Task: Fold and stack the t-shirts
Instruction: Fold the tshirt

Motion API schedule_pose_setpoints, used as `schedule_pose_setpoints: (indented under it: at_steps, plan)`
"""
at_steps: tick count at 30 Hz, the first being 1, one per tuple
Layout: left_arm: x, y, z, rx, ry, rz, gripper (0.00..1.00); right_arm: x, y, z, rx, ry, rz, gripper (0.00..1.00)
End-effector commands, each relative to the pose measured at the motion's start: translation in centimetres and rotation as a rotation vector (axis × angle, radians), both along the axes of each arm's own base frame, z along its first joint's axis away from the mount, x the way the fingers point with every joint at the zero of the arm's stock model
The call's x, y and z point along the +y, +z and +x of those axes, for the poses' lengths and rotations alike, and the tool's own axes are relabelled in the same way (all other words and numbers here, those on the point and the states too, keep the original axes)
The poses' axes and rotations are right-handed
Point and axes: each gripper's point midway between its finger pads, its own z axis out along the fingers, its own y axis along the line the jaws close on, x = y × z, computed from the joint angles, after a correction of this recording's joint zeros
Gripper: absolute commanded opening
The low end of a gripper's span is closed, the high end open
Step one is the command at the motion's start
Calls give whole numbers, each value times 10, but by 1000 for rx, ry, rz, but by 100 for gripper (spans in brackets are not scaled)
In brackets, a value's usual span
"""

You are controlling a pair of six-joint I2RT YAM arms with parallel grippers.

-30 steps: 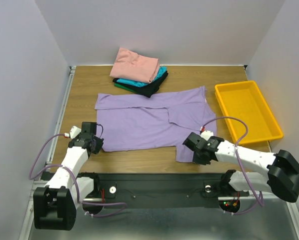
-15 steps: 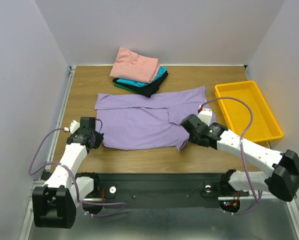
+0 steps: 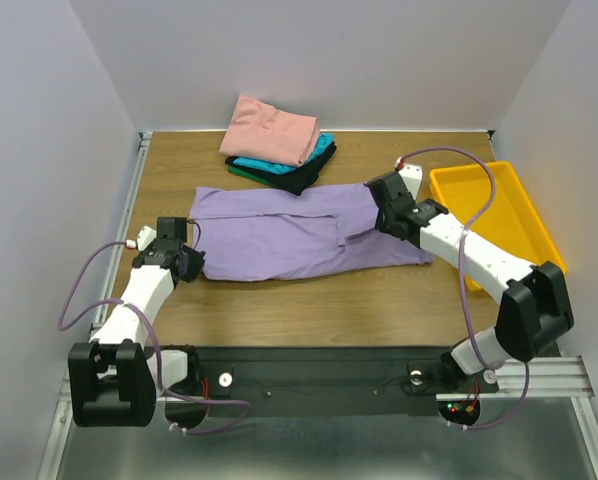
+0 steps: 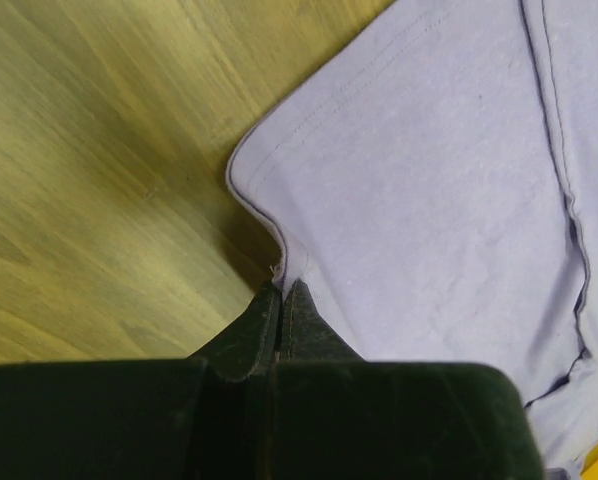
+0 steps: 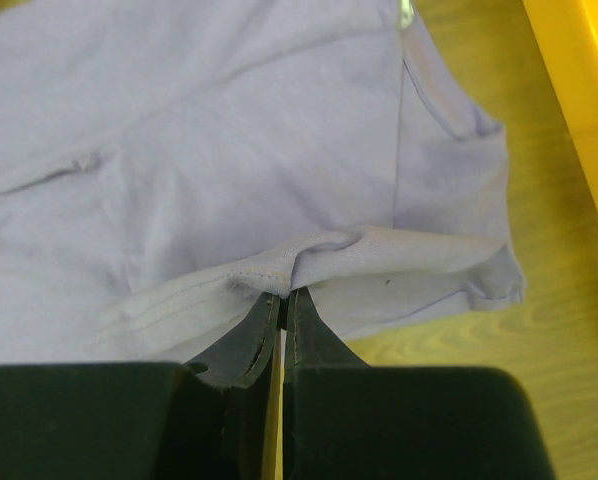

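Top external: left gripper (image 3: 190, 265) and right gripper (image 3: 384, 212) clamp the purple t-shirt (image 3: 279, 235) between them.

The right hand (image 3: 386, 208), pinching the hem of the light purple t-shirt (image 3: 279, 238), now sits far up the tabletop (image 3: 309, 300) beside the yellow tray (image 3: 499, 210), no longer at the near edge. The shirt's near right part is doubled over. The left hand (image 3: 187, 264), clamped on the left corner, has shifted slightly away from the near edge.

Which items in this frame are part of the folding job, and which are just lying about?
Part of the job:
purple t-shirt, pinched at its edge by the left gripper and the right gripper
folded stack, salmon-pink shirt on top

Lying about:
yellow tray, at the table's right side
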Motion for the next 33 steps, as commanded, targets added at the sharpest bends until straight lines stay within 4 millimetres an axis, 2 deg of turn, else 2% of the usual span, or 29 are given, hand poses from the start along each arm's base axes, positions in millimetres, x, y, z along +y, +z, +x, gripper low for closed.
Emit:
schedule_pose_setpoints:
  at_steps: [1,5,6,8,13,16,20,21,22,23,25,26,27,29,30,33]
  plan:
    - [4,21,28,-79,-4,3,0,7,38,44,-125,48,-14,0]
    - [5,23,42,-77,-12,13,0,3,40,62,-129,52,-25,0]
    - [13,23,47,-73,6,19,0,0,34,67,-114,52,-22,0]
    - [15,23,52,-74,11,19,0,-1,33,74,-110,55,-13,0]
    - [22,21,70,-66,29,18,0,-8,14,89,-76,31,-20,0]
    - [25,21,80,-73,29,21,0,-12,15,100,-91,20,-23,0]
    - [24,9,88,-37,5,22,0,-13,0,115,-76,19,-41,1]
    - [24,7,88,-28,0,21,3,-13,-3,118,-71,20,-48,0]
    - [24,6,90,-31,-2,22,11,-14,-1,125,-82,14,-46,0]
    - [25,8,93,-40,-4,24,43,-14,-14,130,-58,18,-55,1]
    - [26,9,98,-53,-2,25,73,-14,-21,140,-51,18,-60,5]
    - [25,11,100,-59,-6,22,86,-12,-15,149,-67,17,-57,8]
    - [25,16,103,-64,-12,29,98,-12,-25,153,-51,16,-63,24]
    - [27,22,106,-71,-18,38,98,-8,-18,162,-70,17,-55,45]
    - [29,31,110,-79,-23,52,98,-6,-17,165,-74,23,-44,63]
    - [31,51,114,-114,-27,66,98,-1,-9,161,-85,40,-8,76]
